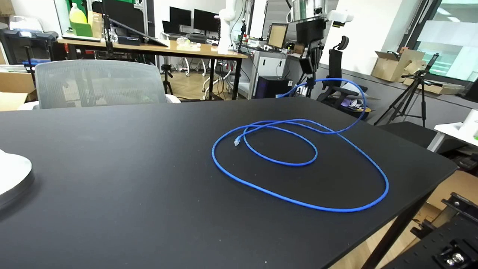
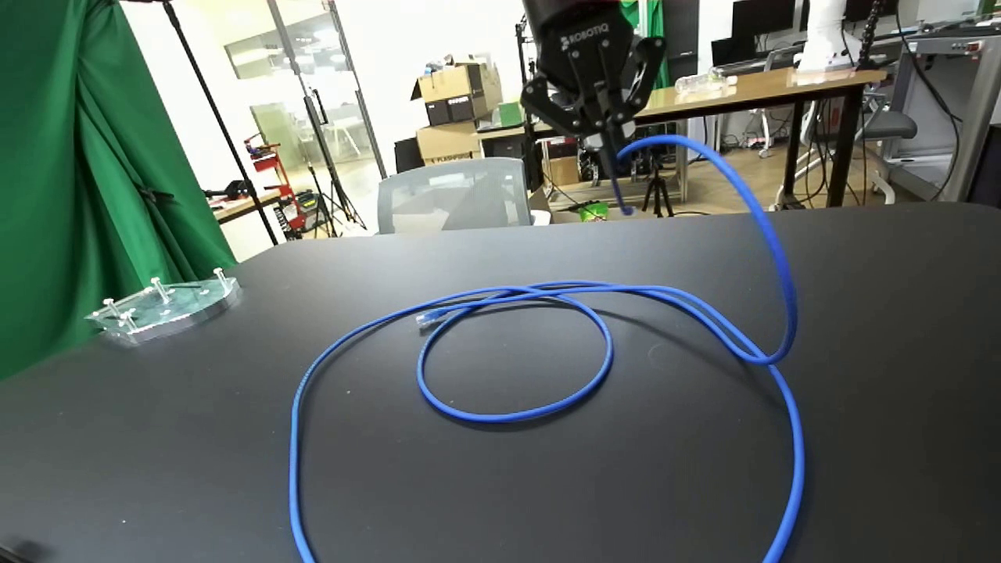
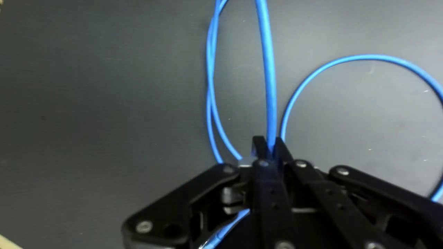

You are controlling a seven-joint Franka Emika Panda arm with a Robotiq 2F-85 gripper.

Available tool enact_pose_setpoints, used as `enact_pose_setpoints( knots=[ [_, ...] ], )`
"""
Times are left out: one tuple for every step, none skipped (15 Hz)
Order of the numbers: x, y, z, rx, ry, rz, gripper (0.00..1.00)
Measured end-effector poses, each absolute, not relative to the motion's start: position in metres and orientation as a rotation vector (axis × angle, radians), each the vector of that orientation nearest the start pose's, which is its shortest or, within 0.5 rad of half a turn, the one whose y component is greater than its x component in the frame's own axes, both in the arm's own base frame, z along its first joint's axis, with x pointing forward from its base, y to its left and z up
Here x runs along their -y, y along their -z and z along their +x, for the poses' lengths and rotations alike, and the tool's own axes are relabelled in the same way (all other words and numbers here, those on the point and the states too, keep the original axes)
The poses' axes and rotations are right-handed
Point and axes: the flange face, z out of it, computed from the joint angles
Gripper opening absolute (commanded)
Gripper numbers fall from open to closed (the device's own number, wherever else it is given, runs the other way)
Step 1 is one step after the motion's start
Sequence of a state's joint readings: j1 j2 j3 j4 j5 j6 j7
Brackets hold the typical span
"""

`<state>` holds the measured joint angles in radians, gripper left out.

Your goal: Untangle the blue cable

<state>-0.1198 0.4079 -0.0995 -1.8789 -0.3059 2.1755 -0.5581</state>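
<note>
The blue cable (image 1: pixel 302 203) lies in large overlapping loops on the black table. In an exterior view (image 2: pixel 508 417) a small inner loop sits inside a larger one. One end with a pale clear connector (image 1: pixel 236 142) rests on the table near the crossing. My gripper (image 1: pixel 309 85) is shut on a raised part of the cable, above the table's far side; it also shows in an exterior view (image 2: pixel 608 148). From the fingers the cable arcs down to the table, and a short tail hangs on the other side. In the wrist view the cable (image 3: pixel 270 86) runs between the fingertips (image 3: pixel 270 143).
The black table (image 1: pixel 112 179) has its edge at the right. A clear plate with upright screws (image 2: pixel 168 305) stands at the table's left; a pale rounded object (image 1: pixel 13 173) is at the left edge. A grey mesh chair (image 1: pixel 101 84) stands behind the table.
</note>
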Motion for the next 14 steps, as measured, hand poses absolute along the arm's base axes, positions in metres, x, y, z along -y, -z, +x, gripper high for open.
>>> enact_pose_setpoints(
  knots=[
    [0.152,-0.286,0.611,0.849,-0.305,-3.268,0.02],
    [0.162,-0.285,0.617,0.808,-0.255,-3.312,0.02],
    [0.172,-0.281,0.622,0.758,-0.209,-3.350,0.02],
    [0.182,-0.277,0.626,0.697,-0.163,-3.384,0.02],
    [0.193,-0.272,0.629,0.635,-0.122,-3.411,0.02],
    [0.203,-0.266,0.631,0.570,-0.080,-3.435,0.02],
    [0.213,-0.260,0.633,0.501,-0.037,-3.456,0.02],
    [0.222,-0.254,0.635,0.434,0.002,-3.473,0.02],
    [0.231,-0.248,0.637,0.362,0.037,-3.487,0.02],
    [0.239,-0.242,0.638,0.289,0.070,-3.498,0.02],
    [0.247,-0.235,0.639,0.209,0.102,-3.506,0.02],
    [0.253,-0.229,0.640,0.136,0.128,-3.513,0.31],
    [0.259,-0.223,0.641,0.055,0.153,-3.518,0.32],
    [0.264,-0.217,0.641,-0.028,0.169,-3.519,0.37]
  ],
)
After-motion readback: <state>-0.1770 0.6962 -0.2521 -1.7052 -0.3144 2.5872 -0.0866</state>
